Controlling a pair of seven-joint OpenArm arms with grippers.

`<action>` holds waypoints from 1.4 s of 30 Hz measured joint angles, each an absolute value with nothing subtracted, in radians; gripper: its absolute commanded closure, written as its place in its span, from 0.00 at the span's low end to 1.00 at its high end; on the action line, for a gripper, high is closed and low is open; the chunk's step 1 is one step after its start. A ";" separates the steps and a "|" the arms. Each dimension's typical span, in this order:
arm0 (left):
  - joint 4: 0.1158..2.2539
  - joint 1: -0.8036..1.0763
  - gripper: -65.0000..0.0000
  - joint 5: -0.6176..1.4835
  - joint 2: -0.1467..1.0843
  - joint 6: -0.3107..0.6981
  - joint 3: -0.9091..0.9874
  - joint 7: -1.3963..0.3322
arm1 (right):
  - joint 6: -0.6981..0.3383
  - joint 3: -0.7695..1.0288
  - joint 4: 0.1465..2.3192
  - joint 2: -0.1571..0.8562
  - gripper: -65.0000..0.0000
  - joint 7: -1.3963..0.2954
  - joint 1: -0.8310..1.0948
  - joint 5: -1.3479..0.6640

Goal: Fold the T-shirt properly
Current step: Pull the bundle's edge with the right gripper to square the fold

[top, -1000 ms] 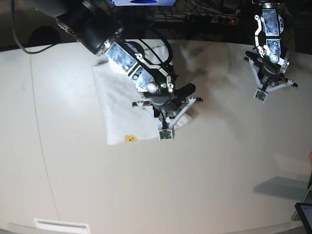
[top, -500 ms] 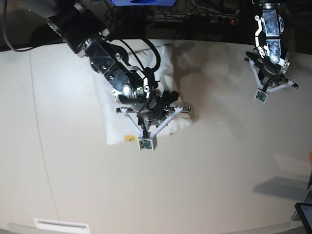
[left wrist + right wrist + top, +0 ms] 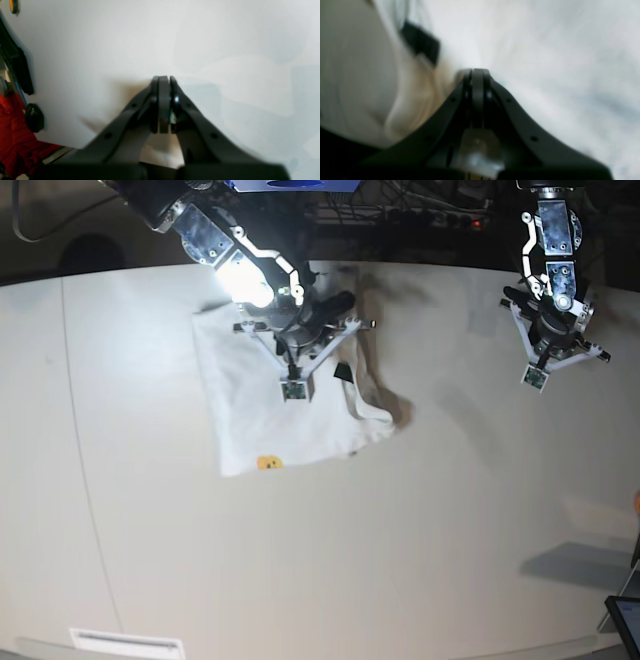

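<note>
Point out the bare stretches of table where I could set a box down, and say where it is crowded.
The table is bare along the near side below the T-shirt, and in the middle between the shirt and the left tool. The far left is also free. It is crowded at the far centre, where the right tool hangs over the shirt.

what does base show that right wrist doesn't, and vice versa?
Base only: the whole folded T-shirt on the table, a small yellow-orange bit of print at its near edge, and the left gripper off to the side over bare table, well clear of the cloth.

Right wrist only: a close look at the right gripper with its jaws pressed shut, nothing visibly clamped between them, though the image is blurred.

Both: the white shirt fabric, the black neck label, and the right gripper over the shirt.
</note>
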State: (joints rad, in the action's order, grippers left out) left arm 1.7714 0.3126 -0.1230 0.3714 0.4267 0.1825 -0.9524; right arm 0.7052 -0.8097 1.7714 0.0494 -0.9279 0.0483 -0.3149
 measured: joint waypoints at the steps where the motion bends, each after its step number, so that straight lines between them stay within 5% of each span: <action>1: 1.771 0.313 1.00 -0.123 0.371 0.427 0.183 -0.952 | 0.704 -0.838 1.779 0.049 1.00 -0.928 0.048 -0.315; 23: 1.772 0.246 1.00 -0.123 0.359 0.430 0.102 -0.957 | 0.699 -1.017 1.837 0.075 1.00 -0.926 0.024 -0.323; 35: 1.773 0.243 1.00 -0.129 0.368 0.427 0.435 -0.997 | 0.693 -1.017 1.709 0.074 1.00 -0.827 0.023 -0.327; 42: 1.771 0.297 1.00 -0.126 0.411 0.427 0.464 -0.992 | 0.703 -1.019 1.782 0.087 1.00 -0.855 0.014 -0.329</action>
